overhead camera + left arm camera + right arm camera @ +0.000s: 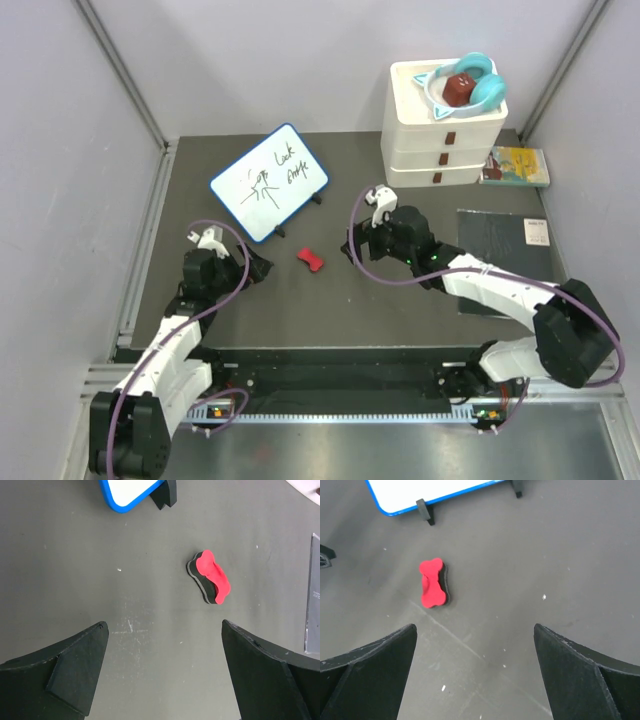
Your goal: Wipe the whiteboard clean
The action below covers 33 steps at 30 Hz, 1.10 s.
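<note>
The whiteboard [268,182], white with a blue frame and small black feet, stands tilted at the back left of the table and bears black scribbles. A red bone-shaped eraser [311,259] with a black underside lies on the dark table in front of it. My left gripper [258,268] is open and empty, left of the eraser. My right gripper [358,243] is open and empty, right of the eraser. In the left wrist view the eraser [210,577] lies ahead of the open gripper [164,625], and a whiteboard corner [127,492] shows at the top. In the right wrist view the eraser [432,582] lies ahead and left of the open gripper [474,627], below the whiteboard [430,490].
A white stack of drawers [440,150] stands at the back right with cyan headphones [485,90] on top. A yellow book [517,165] lies beside it. A flat black pad [505,255] lies under the right arm. Grey walls close in both sides.
</note>
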{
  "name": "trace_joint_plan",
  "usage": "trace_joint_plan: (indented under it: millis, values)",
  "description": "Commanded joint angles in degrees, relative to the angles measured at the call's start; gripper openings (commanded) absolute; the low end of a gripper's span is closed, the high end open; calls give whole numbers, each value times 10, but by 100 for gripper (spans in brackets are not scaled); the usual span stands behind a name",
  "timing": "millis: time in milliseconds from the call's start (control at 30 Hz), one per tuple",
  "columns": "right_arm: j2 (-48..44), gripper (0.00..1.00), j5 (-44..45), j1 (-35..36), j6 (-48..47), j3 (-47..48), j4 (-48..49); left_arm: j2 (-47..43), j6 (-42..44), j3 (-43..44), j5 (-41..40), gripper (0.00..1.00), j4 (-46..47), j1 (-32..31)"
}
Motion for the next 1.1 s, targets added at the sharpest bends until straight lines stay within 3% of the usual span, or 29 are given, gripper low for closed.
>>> trace_joint_plan:
  millis: [0, 133, 267, 467, 833, 1067]
  values:
    - [31, 99, -30, 11, -18, 57, -10, 1, -4, -2, 4, 99, 35, 2]
    - [77, 99, -25, 30, -55, 102, -51, 0, 1, -1, 19, 99, 37, 2]
    - [140, 99, -25, 55, -102, 180, -151, -8, -9, 6, -1, 99, 6, 3]
    - [213, 98, 36, 110, -149, 234, -183, -6, -31, 14, 19, 99, -27, 25]
    - [302, 77, 28, 123, -160, 324, -204, 44, -18, 33, 150, 99, -35, 137]
    - [355, 66, 1, 122, -140, 384, -218, 68, -15, 34, 175, 99, -38, 155]
